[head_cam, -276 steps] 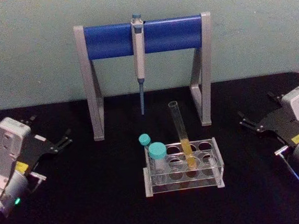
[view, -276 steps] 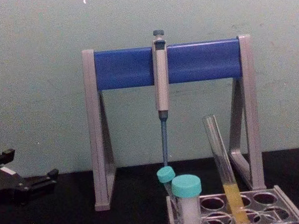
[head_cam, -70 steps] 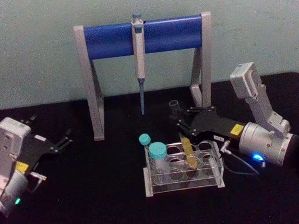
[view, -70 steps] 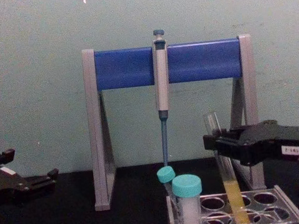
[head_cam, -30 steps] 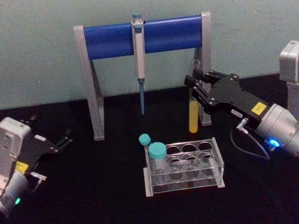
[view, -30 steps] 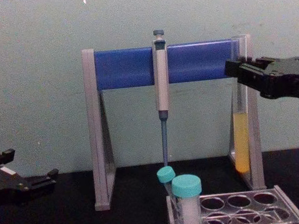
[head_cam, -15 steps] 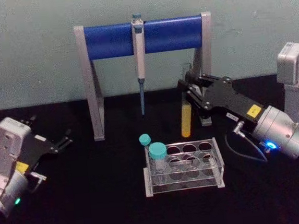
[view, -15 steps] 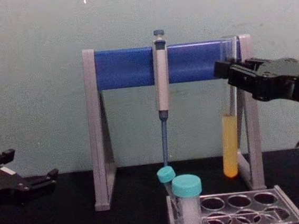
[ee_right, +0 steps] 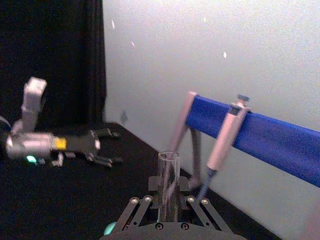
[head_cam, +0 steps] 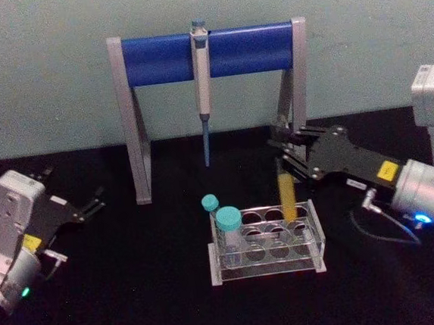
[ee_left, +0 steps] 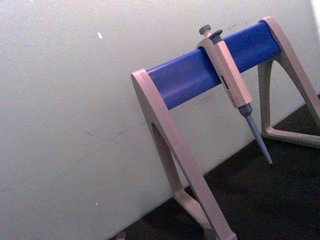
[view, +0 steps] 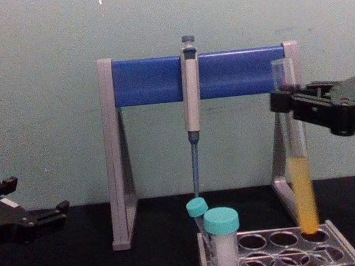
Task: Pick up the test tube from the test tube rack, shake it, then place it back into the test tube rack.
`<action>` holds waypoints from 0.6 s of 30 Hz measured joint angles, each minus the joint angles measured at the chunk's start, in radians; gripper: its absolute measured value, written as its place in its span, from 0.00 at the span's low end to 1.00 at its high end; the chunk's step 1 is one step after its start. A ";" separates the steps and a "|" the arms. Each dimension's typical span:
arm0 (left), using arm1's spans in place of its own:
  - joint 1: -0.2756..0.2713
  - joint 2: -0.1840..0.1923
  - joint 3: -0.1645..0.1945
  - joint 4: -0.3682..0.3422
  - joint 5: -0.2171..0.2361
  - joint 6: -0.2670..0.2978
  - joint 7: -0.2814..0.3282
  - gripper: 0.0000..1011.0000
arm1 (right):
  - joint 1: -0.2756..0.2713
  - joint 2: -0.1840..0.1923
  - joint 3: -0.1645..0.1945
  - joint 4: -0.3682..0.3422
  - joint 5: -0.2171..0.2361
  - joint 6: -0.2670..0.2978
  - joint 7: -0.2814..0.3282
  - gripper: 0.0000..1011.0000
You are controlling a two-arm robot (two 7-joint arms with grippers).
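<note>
My right gripper point(head_cam: 281, 151) is shut on the upper part of the test tube point(head_cam: 287, 196), a slim clear tube with yellow liquid in its lower part. The tube hangs nearly upright, slightly tilted, and in the chest view its bottom end point(view: 309, 224) sits at the back right hole of the test tube rack point(view: 344, 243). In the right wrist view the open mouth of the tube point(ee_right: 168, 172) rises between my fingers. The clear rack point(head_cam: 267, 262) stands at the table's middle. My left gripper point(head_cam: 97, 201) rests open at the far left.
Two teal-capped tubes point(head_cam: 227, 221) stand in the rack's left end. Behind it is a tall grey stand with a blue bar point(head_cam: 155, 59) holding a grey-blue pipette point(head_cam: 202, 65). The stand's right leg point(view: 298, 127) is just behind the held tube.
My right gripper has carried the tube down and to the right, from beside the stand's right leg to the rack's back right hole. The left arm has not moved.
</note>
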 joint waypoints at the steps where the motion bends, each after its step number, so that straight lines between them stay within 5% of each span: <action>1: 0.000 0.000 0.000 0.000 0.000 0.000 0.000 0.99 | -0.004 0.010 0.002 -0.010 -0.009 0.004 -0.010 0.22; 9: 0.000 0.000 0.000 0.000 0.000 0.000 0.000 0.99 | -0.032 0.063 0.022 -0.085 -0.170 0.038 -0.157 0.22; 12: 0.000 0.000 0.000 0.000 0.000 0.000 0.000 0.99 | -0.033 0.046 0.023 -0.095 -0.260 0.044 -0.242 0.22; 18: 0.000 0.000 0.000 0.000 0.000 0.000 0.000 0.99 | -0.025 -0.014 0.035 -0.062 -0.293 0.000 -0.296 0.22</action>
